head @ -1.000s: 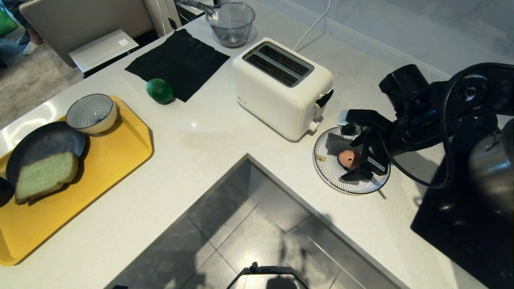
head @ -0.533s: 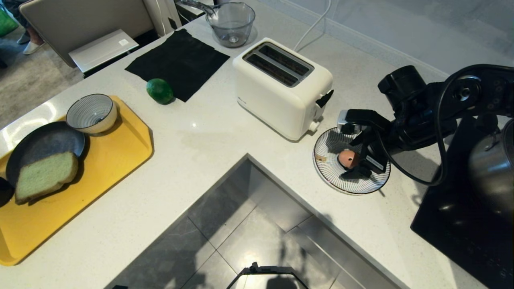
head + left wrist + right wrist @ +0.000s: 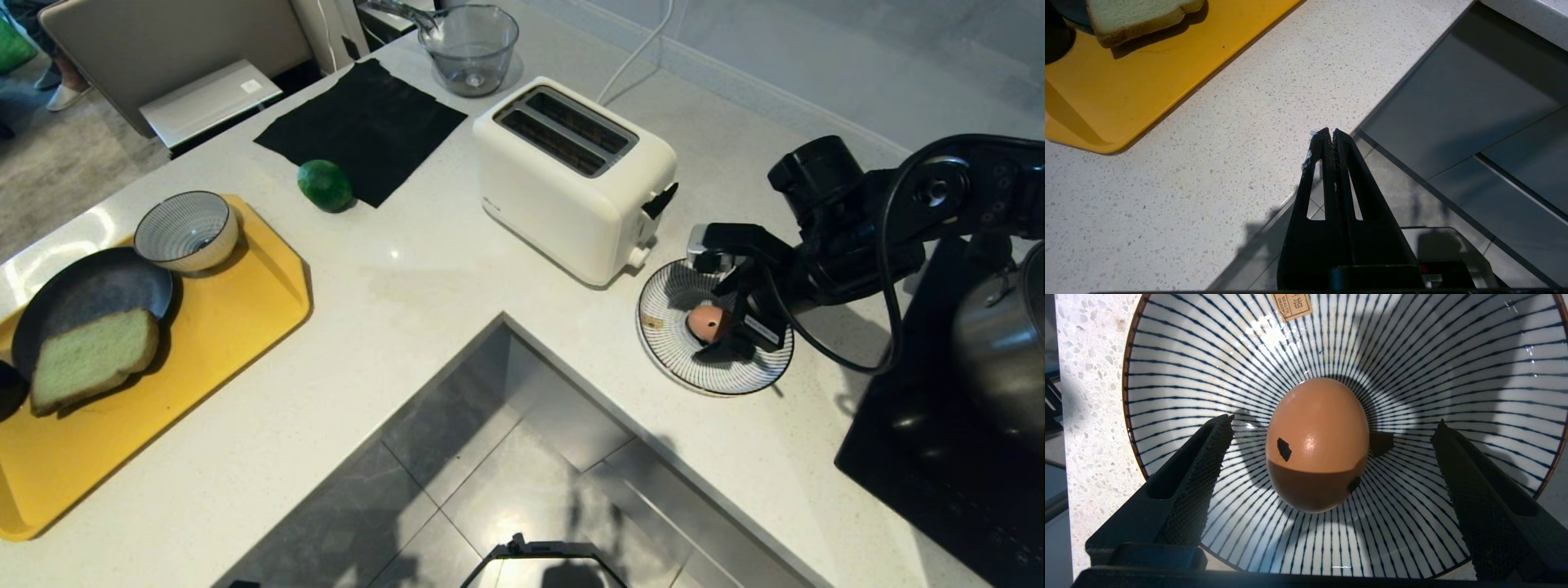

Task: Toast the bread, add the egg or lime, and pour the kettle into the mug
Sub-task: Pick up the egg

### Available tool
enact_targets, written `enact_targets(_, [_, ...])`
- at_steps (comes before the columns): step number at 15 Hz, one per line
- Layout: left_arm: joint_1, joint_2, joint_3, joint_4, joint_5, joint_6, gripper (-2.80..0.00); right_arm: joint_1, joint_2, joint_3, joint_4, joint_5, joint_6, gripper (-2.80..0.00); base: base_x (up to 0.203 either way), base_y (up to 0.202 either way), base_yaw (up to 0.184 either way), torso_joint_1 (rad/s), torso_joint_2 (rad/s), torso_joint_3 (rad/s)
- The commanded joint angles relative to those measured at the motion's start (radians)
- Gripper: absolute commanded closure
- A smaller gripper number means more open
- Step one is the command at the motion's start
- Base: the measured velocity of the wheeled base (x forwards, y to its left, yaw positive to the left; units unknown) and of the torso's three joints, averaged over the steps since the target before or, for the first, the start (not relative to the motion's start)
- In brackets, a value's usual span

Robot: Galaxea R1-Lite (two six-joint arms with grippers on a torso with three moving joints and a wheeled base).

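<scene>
The pinkish-brown egg [image 3: 707, 324] [image 3: 1318, 445] lies in a blue-and-white striped dish [image 3: 678, 359] [image 3: 1412, 347] right of the toaster. My right gripper [image 3: 718, 314] [image 3: 1333, 421] is open and low over the dish, one finger on each side of the egg, neither touching it. The pale green bread [image 3: 94, 358] [image 3: 1139, 16] rests on a dark plate [image 3: 82, 290] on the yellow tray. The lime [image 3: 325, 184] sits on the counter by a black cloth. My left gripper [image 3: 1329, 131] is shut and empty above the counter's edge. The mug is partly in view at the left edge.
A white toaster [image 3: 571, 175] with empty slots stands mid-counter. A striped bowl [image 3: 186, 229] sits on the yellow tray [image 3: 229, 310]. A glass jug [image 3: 473, 45] is at the back. A grey metal vessel [image 3: 1000, 343] stands on a black hob [image 3: 939, 474] at the right.
The right arm's elbow has drifted slightly left. Its gripper stays open round the egg, and nothing else has moved.
</scene>
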State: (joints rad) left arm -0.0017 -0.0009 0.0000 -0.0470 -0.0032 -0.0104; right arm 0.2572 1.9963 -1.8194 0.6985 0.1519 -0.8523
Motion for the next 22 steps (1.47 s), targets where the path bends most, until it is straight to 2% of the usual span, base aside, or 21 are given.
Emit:
enact_targets(1, [0.000, -0.001, 0.015, -0.001, 0.000, 0.000, 0.00, 0.000, 0.002, -0.002, 0.004, 0.001, -0.005, -2.80, 0.000, 0.000, 0.000, 0.000, 0.00, 0.000])
enact_targets(22, [0.000, -0.001, 0.015, -0.001, 0.000, 0.000, 0.00, -0.004, 0.040, -0.049, 0.004, 0.001, -0.013, -2.80, 0.000, 0.000, 0.000, 0.000, 0.00, 0.000])
